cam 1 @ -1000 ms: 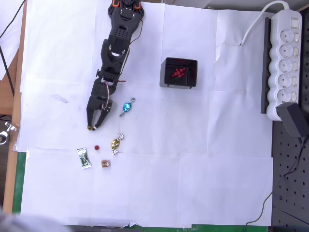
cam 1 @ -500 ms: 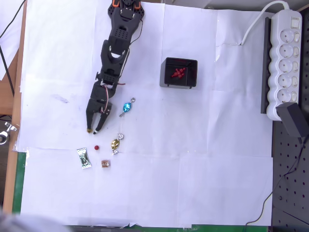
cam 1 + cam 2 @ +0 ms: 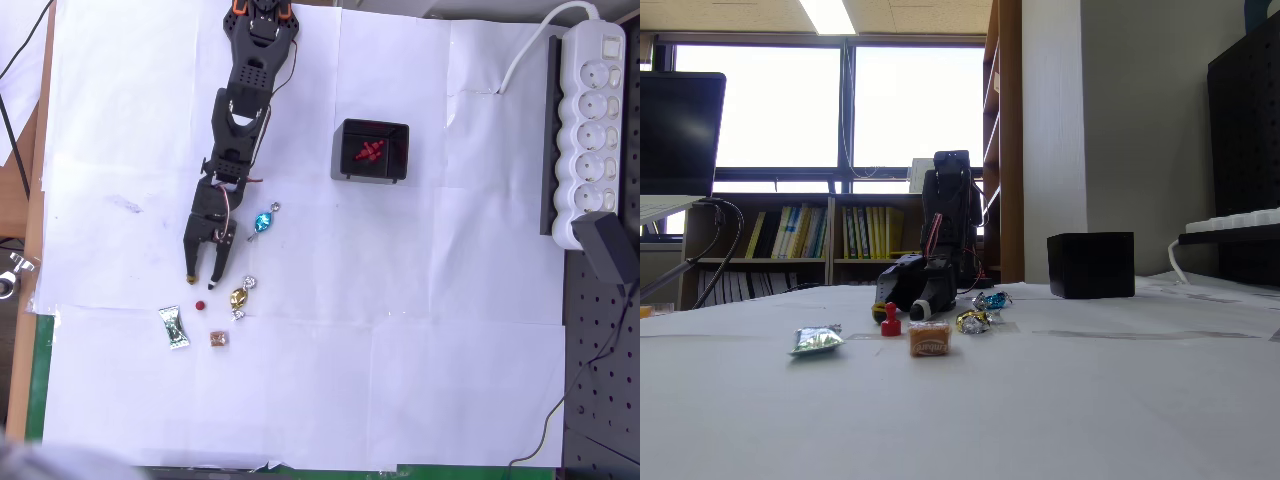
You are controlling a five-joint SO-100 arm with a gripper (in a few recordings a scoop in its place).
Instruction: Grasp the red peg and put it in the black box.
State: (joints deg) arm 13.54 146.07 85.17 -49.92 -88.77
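Jaws: parted narrowly, empty; gripper (image 3: 204, 280) now lower and just short of the red peg (image 3: 200, 305), tips moved nearer over the past second. Red peg: upright on the bench (image 3: 420, 330), between the jaws' line and the brown candy (image 3: 218, 339), beside the gold candy (image 3: 239, 297). Black box (image 3: 371, 151): well apart from the peg, already holding red pieces. Judgement: approach nearly complete; grasp pending.

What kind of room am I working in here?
Probably an office or lab: a bookshelf of books under big windows, a monitor at left, and a paper-covered table.
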